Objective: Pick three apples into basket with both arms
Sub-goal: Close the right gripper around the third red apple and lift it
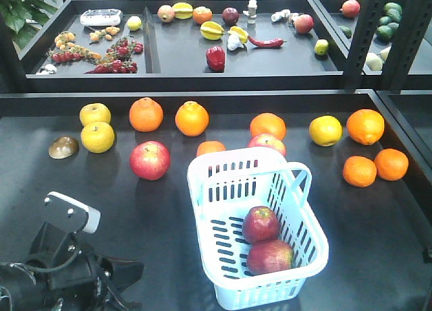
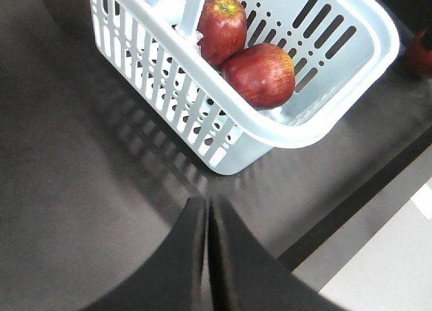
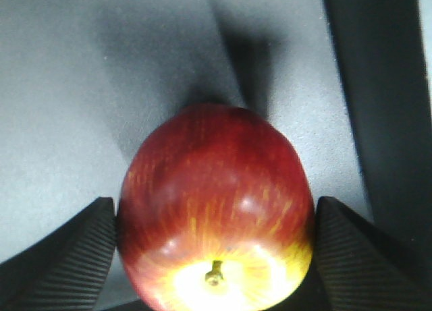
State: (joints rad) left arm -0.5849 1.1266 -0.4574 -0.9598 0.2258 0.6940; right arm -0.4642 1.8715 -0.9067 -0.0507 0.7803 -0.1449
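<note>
Right claw [image 3: 214,257] clamping 3rd dark red streaked apple [image 3: 214,210] for pale blue slotted plastic basket [image 1: 314,247]; left claw [image 2: 207,257] idling shut, empty.

Two red apples [image 1: 264,238] lie touching inside the basket [image 1: 202,173].

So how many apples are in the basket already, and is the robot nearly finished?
Two apples already lie in the basket. The third apple is in hand: the right gripper has its fingers against both sides of it, above a dark surface. The left gripper is shut and empty beside the basket. What is left is getting that apple into the basket, so it looks nearly done.
</note>
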